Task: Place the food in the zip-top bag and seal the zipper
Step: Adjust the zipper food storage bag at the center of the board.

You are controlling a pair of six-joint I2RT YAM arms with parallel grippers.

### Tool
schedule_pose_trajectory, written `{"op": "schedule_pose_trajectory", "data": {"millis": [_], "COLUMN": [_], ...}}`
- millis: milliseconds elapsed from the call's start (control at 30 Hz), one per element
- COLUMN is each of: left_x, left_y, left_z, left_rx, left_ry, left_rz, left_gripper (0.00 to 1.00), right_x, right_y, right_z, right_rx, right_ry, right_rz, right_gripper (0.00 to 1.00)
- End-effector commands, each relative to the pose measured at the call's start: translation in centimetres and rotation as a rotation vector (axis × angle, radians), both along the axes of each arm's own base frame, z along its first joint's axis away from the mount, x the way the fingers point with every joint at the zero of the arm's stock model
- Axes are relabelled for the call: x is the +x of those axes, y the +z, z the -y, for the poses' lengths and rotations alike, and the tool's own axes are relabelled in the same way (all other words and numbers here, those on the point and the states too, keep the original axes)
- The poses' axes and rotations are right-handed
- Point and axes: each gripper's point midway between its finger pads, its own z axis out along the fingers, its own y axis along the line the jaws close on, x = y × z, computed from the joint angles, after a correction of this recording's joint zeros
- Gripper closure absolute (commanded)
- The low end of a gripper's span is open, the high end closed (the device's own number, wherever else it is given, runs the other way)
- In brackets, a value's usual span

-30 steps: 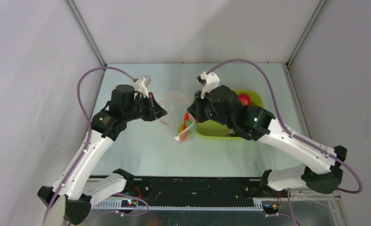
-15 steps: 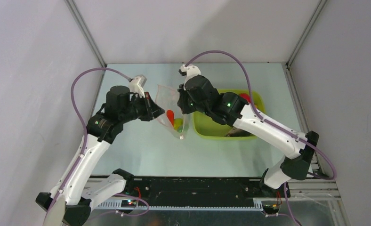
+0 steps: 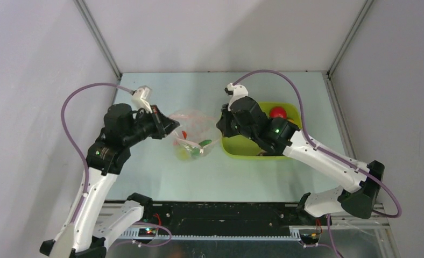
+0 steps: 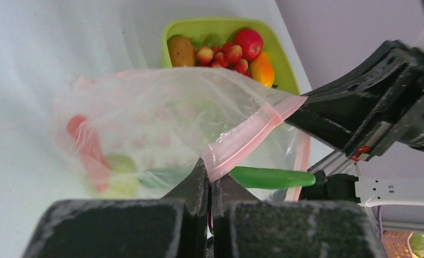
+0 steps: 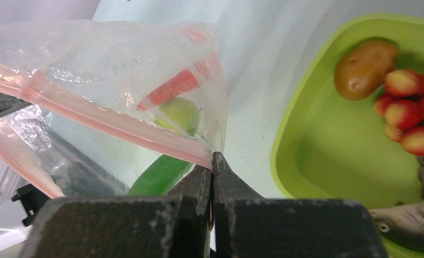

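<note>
- Left arm: reaches away from its base toward the green tub (image 3: 251,149). The left gripper (image 3: 169,127) stops short of the tub's left side.
- Left gripper state: jaws closed, pinching the clear bag (image 3: 193,134) at its pink zipper strip (image 4: 253,134).
- Right arm: bends over the tub. The right gripper (image 3: 220,129) sits at the tub's left rim and points away from it.
- Right gripper state: jaws closed, pinching the other end of the same strip.
- Bag position: just beside the tub on its left, stretched between the two grippers. Whether it rests on the table cannot be told.
- Bag mouth: open, with the two halves of the strip apart.
- Bag contents: a red piece (image 5: 172,88), a pale green lime (image 5: 180,113) and a long green pod (image 4: 269,177), all seen through the plastic.
- Tub contents: a red tomato (image 4: 247,40), a brown potato (image 5: 365,67), a cluster of red-pink strawberries (image 5: 409,107) and an orange-yellow piece (image 4: 262,67).
- Tub near corner: a dull brown piece (image 5: 409,223) lies there, apart from the strawberries.
</note>
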Motion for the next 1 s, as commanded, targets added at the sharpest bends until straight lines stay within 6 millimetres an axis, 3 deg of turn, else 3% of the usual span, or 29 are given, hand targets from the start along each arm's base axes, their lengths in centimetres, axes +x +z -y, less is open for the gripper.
{"op": "schedule_pose_trajectory", "data": {"millis": [0,67,200,333,500,733,867,967], "left_x": [0.3,-0.1,-0.1,0.5,1.0,1.5,1.3,1.3], "left_y": [3.7,4.1,2.8,1.4,-0.1,-3.1,-4.6,-5.0], "left_z": [-2.5,-1.8,0.1,1.3,1.8,3.4,4.5,4.7], "left_rx": [-0.049,-0.063,-0.089,-0.101,-0.109,-0.057,-0.023,-0.012], "left_ry": [0.105,0.06,-0.05,-0.112,-0.126,-0.156,-0.191,-0.197], "left_rz": [0.163,0.18,0.106,0.039,-0.023,-0.133,-0.189,-0.213], "left_gripper": [1.0,0.99,1.0,1.0,1.0,1.0,1.0,1.0], "right_x": [-0.4,-1.2,-1.5,0.2,0.8,1.0,1.1,1.4], "right_y": [-1.1,-2.2,-3.1,-3.9,-5.0,-4.2,-2.8,-1.6], "right_z": [0.2,-1.3,-3.5,-3.1,-2.6,-2.0,0.0,2.6], "right_rx": [0.017,0.024,0.068,0.094,0.063,0.062,0.052,0.048], "right_ry": [0.008,0.047,0.054,-0.035,-0.065,-0.075,-0.129,-0.19], "right_rz": [-0.028,-0.056,-0.099,-0.147,-0.165,-0.132,-0.086,-0.033], "right_gripper": [0.99,0.99,0.98,0.94,0.86,0.5,0.36,0.15]}}
